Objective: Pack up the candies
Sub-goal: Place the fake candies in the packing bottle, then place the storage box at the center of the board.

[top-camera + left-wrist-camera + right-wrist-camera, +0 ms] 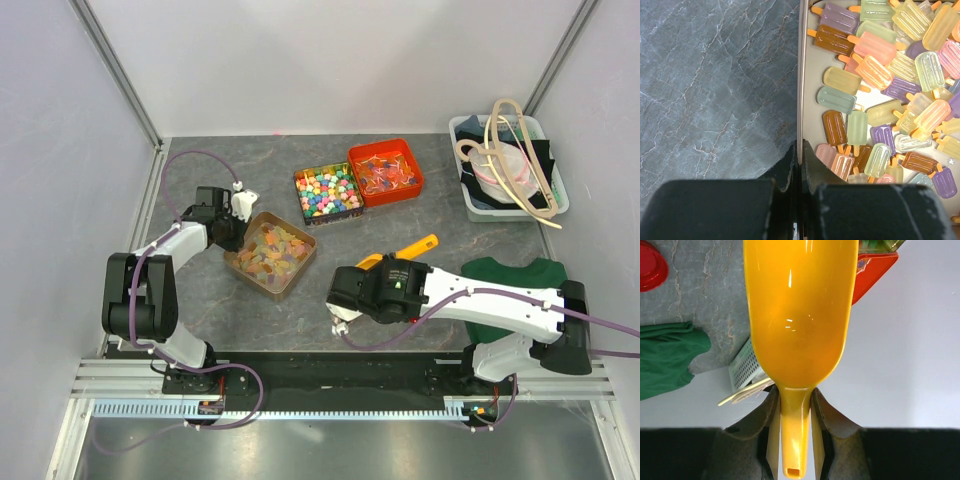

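Note:
The candies (272,250) are flat pastel ice-lolly shapes piled in a brown tray (243,270) left of centre. In the left wrist view the candies (875,70) fill the tray to the right of its thin wall (801,75). My left gripper (800,155) is shut on that wall, one finger outside and one inside; from above the left gripper (238,232) sits at the tray's far left corner. My right gripper (793,395) is shut on the handle of a yellow scoop (800,315), whose bowl looks empty. From above, the scoop (415,247) pokes out beyond the right wrist, to the right of the tray.
A box of bright candies (327,192) and a red box (386,172) stand behind the tray. A white basket (507,165) with wooden hangers is at the back right. A green cloth (510,275) lies under the right arm.

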`<state>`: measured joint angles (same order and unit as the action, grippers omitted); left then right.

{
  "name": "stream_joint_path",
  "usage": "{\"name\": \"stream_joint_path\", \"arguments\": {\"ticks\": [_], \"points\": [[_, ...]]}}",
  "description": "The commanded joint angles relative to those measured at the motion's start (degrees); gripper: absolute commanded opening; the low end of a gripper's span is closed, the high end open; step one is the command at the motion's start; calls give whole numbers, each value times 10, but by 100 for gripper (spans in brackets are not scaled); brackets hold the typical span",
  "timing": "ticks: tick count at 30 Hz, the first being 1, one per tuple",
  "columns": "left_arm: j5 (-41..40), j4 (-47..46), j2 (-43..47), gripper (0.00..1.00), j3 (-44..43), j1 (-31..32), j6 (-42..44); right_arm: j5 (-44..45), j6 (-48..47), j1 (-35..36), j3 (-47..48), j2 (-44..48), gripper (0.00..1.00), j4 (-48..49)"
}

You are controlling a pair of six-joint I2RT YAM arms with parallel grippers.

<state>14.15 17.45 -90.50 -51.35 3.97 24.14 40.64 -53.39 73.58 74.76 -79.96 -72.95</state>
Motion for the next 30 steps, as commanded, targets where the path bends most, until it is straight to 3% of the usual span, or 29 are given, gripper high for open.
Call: {"name": "stream_joint_path", "arguments": {"ticks": [1, 7, 12, 18, 30], "points": [[45, -31, 7, 2, -7, -4, -4, 51, -1, 12, -2, -5, 0, -3], [54, -32, 10, 2, -5, -5, -4, 42, -3, 11, 24, -5, 0, -4], [85, -28, 20, 2, 2, -5, 3, -63, 29, -14, 140, -36, 0, -45], [121, -20, 37, 2, 2, -4, 3, -147, 22, -77, 188, -77, 0, -10], [134, -7, 112, 2, -7, 3, 0, -24, -34, -113, 176, -215, 0, 247]]}}
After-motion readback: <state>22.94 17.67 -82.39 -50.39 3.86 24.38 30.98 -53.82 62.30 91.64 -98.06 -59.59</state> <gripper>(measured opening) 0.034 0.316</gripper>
